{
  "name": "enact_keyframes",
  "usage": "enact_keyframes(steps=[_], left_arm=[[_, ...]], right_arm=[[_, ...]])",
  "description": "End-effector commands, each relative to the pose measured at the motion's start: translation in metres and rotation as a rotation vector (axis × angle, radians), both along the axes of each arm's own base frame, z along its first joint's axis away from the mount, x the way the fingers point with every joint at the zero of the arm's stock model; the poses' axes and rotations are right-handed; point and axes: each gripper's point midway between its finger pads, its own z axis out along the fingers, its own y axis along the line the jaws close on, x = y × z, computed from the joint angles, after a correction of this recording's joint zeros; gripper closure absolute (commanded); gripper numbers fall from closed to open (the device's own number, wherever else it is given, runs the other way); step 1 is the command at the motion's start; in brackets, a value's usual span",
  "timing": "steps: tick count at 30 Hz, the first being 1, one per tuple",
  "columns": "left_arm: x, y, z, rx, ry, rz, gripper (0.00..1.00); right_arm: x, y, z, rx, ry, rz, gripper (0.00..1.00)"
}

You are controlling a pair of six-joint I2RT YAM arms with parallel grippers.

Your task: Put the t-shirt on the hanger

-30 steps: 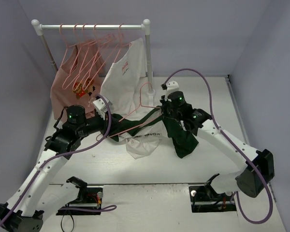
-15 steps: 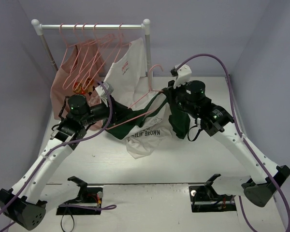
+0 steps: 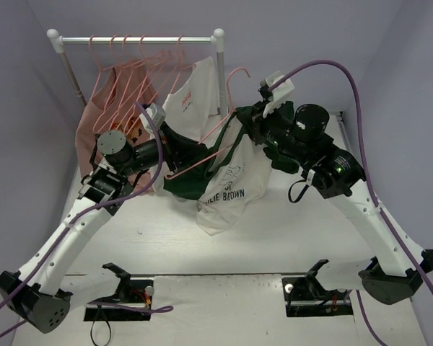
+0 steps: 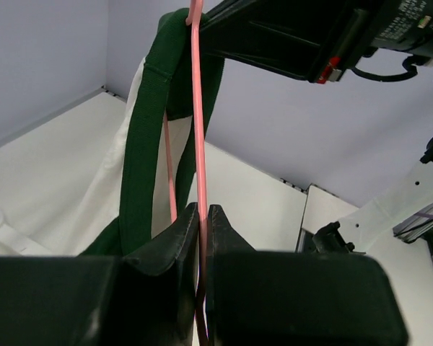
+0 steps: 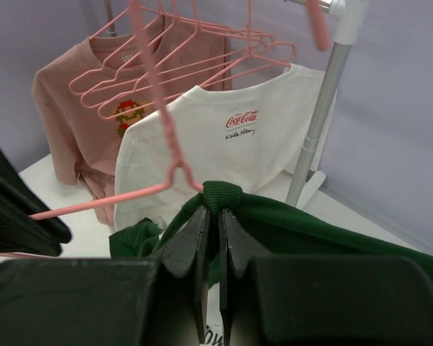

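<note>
Two tools mid-threading: left tool (image 4: 202, 216) pinches the pink hanger (image 4: 196, 108), right tool (image 5: 215, 223) pinches the t-shirt (image 5: 222, 193) by its collar at the hanger neck's 4 o'clock; next, probably, seat that collar round the hook.

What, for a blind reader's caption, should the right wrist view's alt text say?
The right gripper is shut on the green collar of the t-shirt, where the pink hanger meets it. Behind hang a white shirt and a salmon shirt.

Dark letters "LIE BROWN" stand on the t-shirt (image 3: 227, 189), centre of the top view; red "Coca-Cola" script on the white shirt (image 5: 216, 151), centre of the right wrist view, small line beneath illegible
</note>
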Motion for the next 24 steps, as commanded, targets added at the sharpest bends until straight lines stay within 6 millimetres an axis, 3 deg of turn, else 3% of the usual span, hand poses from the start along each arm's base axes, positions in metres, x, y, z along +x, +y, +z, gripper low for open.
enact_keyframes(steps=[1, 3, 5, 8, 13, 15, 18, 24], left_arm=[[-0.013, -0.011, 0.051, -0.148, -0.156, -0.074, 1.00], [-0.008, -0.013, 0.038, -0.149, -0.125, -0.069, 1.00], [-0.004, -0.015, 0.021, -0.163, -0.080, -0.066, 1.00], [-0.003, -0.019, 0.000, -0.181, -0.033, -0.081, 1.00], [-0.007, -0.025, -0.019, -0.197, -0.013, -0.105, 1.00], [-0.007, -0.028, -0.027, -0.199, -0.011, -0.117, 1.00], [-0.008, -0.029, -0.041, -0.207, 0.009, -0.125, 1.00], [-0.015, -0.027, -0.050, -0.224, -0.013, -0.150, 1.00]], right_arm=[[-0.012, 0.023, 0.015, 0.030, -0.054, 0.123, 1.00], [-0.013, 0.024, 0.003, 0.021, -0.031, 0.129, 1.00], [-0.012, 0.027, -0.027, 0.010, 0.046, 0.126, 1.00], [-0.026, 0.039, -0.027, 0.032, 0.068, 0.197, 1.00], [-0.024, 0.042, -0.052, 0.017, 0.130, 0.185, 1.00], [-0.024, 0.046, -0.076, -0.013, 0.174, 0.190, 1.00], [-0.024, 0.046, -0.095, -0.033, 0.208, 0.186, 0.99], [-0.019, 0.035, -0.127, -0.086, 0.248, 0.122, 0.97]])
